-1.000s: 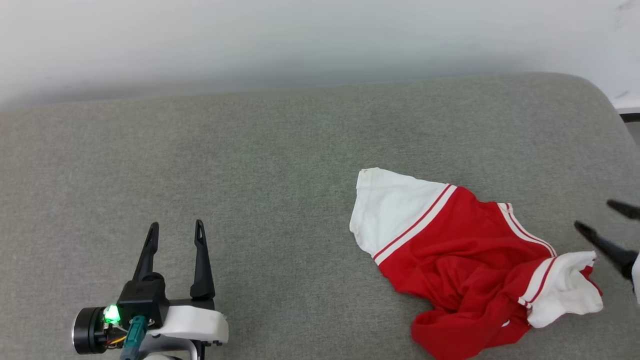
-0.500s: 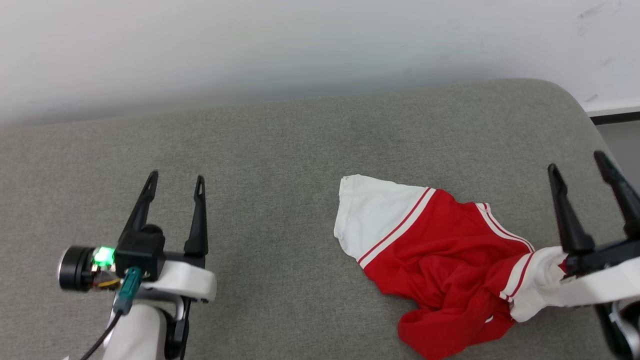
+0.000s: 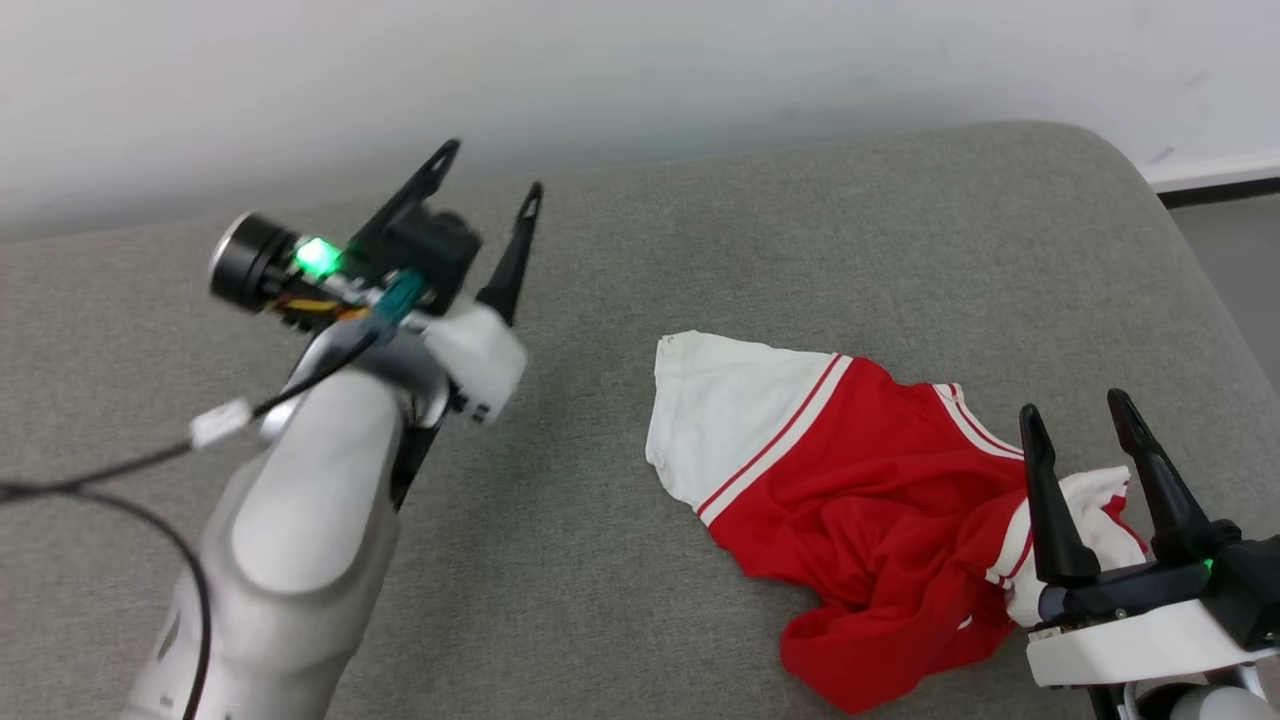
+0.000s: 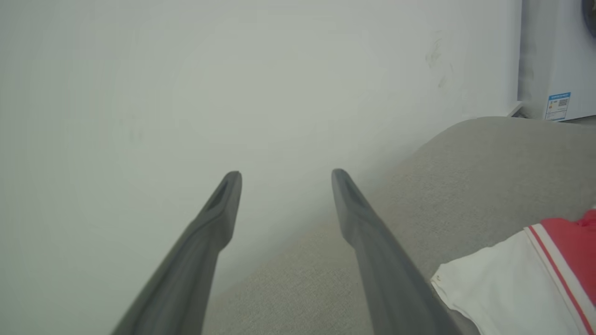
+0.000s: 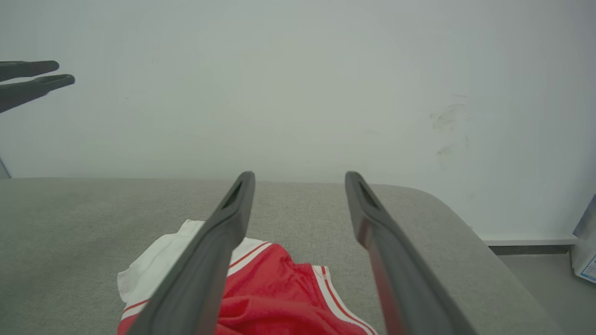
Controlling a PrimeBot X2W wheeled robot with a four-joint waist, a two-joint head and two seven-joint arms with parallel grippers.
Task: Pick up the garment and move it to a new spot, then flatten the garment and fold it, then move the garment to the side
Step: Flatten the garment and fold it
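Observation:
The garment [image 3: 850,500], a red T-shirt with white sleeves and striped trim, lies crumpled on the right half of a grey cushioned surface [image 3: 620,560]. One white sleeve is spread out flat at its left end, and shows in the left wrist view [image 4: 507,288]. My right gripper [image 3: 1080,410] stands open at the lower right, its fingers over the garment's bunched right sleeve; the garment [image 5: 279,288] lies below and between them in the right wrist view. My left gripper [image 3: 490,170] is raised at the upper left, open and empty, well apart from the garment.
A pale wall [image 3: 640,70] runs behind the surface. The surface's rounded right end [image 3: 1180,240] drops to a grey floor [image 3: 1240,270]. A white appliance [image 4: 558,56] stands beyond that end. A cable [image 3: 100,480] trails from my left arm.
My left arm has risen and swung up and to the right. My right gripper has come in from the right edge to stand over the garment's right sleeve. The camera has shifted too.

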